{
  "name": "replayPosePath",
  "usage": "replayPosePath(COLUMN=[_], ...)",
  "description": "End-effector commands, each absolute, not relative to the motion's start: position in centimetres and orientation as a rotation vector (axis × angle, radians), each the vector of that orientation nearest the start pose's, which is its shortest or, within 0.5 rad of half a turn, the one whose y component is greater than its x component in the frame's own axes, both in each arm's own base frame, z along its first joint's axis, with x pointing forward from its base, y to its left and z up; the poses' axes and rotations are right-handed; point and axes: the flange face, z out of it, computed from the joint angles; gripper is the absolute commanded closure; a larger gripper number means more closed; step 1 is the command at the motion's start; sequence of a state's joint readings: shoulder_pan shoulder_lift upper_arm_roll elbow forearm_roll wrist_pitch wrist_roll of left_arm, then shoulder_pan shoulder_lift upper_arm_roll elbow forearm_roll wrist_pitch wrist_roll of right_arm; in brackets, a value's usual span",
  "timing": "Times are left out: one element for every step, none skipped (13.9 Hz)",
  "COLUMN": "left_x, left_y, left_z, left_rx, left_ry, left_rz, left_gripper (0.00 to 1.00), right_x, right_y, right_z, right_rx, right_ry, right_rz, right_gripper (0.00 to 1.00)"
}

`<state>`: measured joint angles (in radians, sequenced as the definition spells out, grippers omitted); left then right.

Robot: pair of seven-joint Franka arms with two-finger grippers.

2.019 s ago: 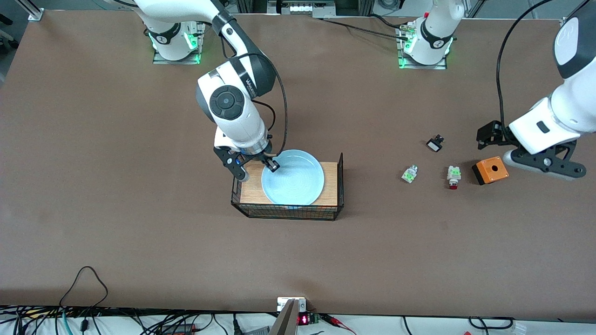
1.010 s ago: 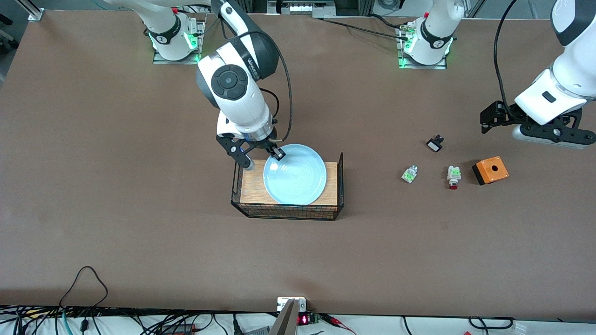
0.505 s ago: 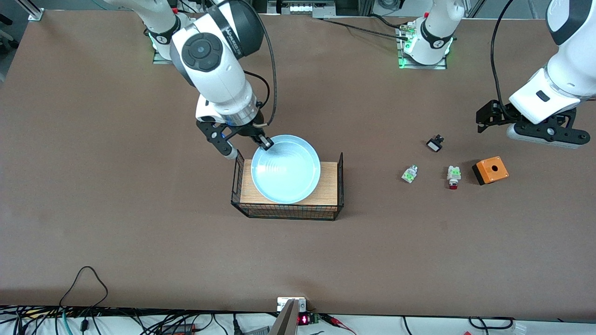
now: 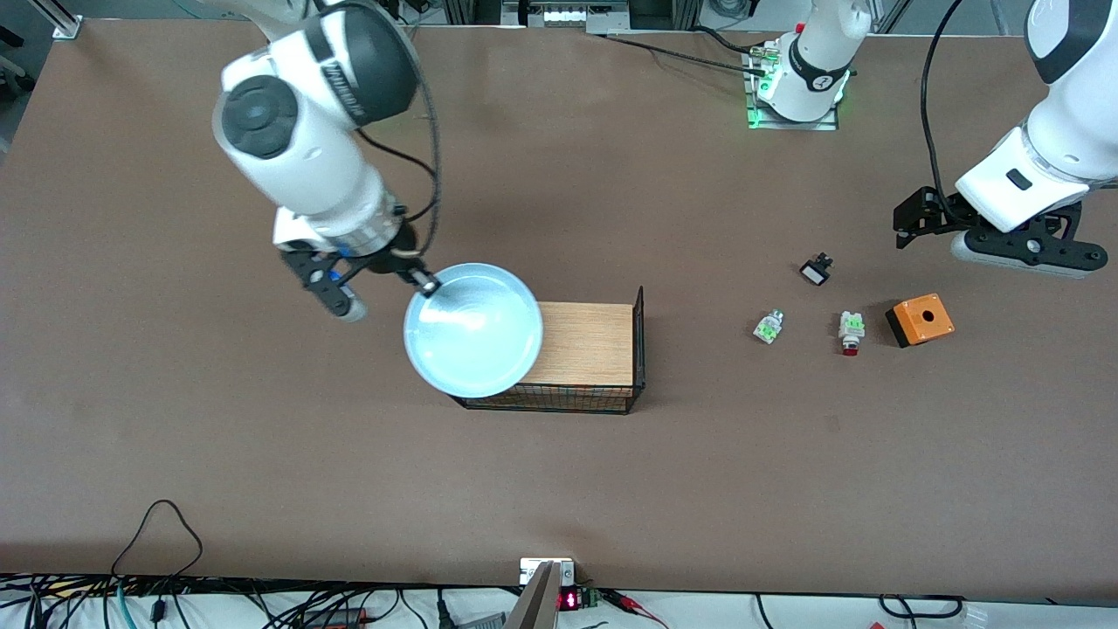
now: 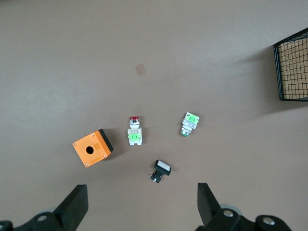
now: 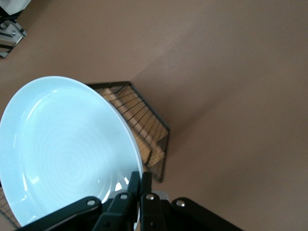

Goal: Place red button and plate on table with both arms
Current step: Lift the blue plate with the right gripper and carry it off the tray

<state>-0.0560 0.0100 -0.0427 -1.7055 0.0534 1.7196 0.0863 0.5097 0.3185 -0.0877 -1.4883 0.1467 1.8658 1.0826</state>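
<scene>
In the front view the right end effector (image 4: 425,284) pinches the plate's (image 4: 472,329) rim above the rack's (image 4: 583,358) right-arm end; the left wrist view shows the open, waiting left end effector (image 5: 139,209) hovering near the left-arm bench edge, with the red button (image 5: 133,132) in view; the right wrist view confirms the rim clamp.

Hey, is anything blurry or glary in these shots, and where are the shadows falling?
Front view: the right arm's upper housing smears with motion blur, and a white glare patch sits on the plate held by the right gripper. Left wrist view: sharp, with short soft shadows beside the orange box and the red button. Right wrist view: the wire rack casts a broad soft shadow across the table.
</scene>
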Motion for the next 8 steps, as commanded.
replayPosePath(left_x=[56.2, 56.2, 56.1, 56.1, 56.0, 56.0, 55.9, 55.9], left_y=[-5.2, -5.1, -5.1, -5.1, -5.2, -5.4, -6.1, -6.2], left_z=[57.4, 57.4, 57.5, 57.4, 57.5, 57.5, 57.5, 57.5], left_rx=[-3.063, -3.062, -3.062, -3.062, -3.061, -3.061, -3.059, -3.059], left_ry=[0.284, 0.284, 0.284, 0.283, 0.285, 0.290, 0.311, 0.311], left_rz=[0.001, 0.003, 0.006, 0.022, 0.020, 0.022, 0.023, 0.023], left_gripper=[0.00, 0.00, 0.00, 0.00, 0.00, 0.00, 0.00, 0.00], right_x=[60.8, 61.3, 61.8, 62.2, 62.3, 62.2, 62.0, 61.6], right_y=[21.8, 19.0, 15.7, 12.8, 9.9, 7.3, 4.8, 3.3], right_z=[51.8, 51.7, 51.8, 51.6, 51.1, 50.5, 49.4, 48.5], right_rx=[-2.917, -2.945, -2.972, -2.989, -2.999, -3.004, -3.014, -3.042], right_ry=[0.777, 0.694, 0.586, 0.494, 0.420, 0.348, 0.293, 0.241], right_rz=[0.100, 0.113, 0.132, 0.145, 0.157, 0.175, 0.200, 0.225], right_gripper=[1.00, 1.00, 1.00, 1.00, 1.00, 1.00, 1.00, 1.00])
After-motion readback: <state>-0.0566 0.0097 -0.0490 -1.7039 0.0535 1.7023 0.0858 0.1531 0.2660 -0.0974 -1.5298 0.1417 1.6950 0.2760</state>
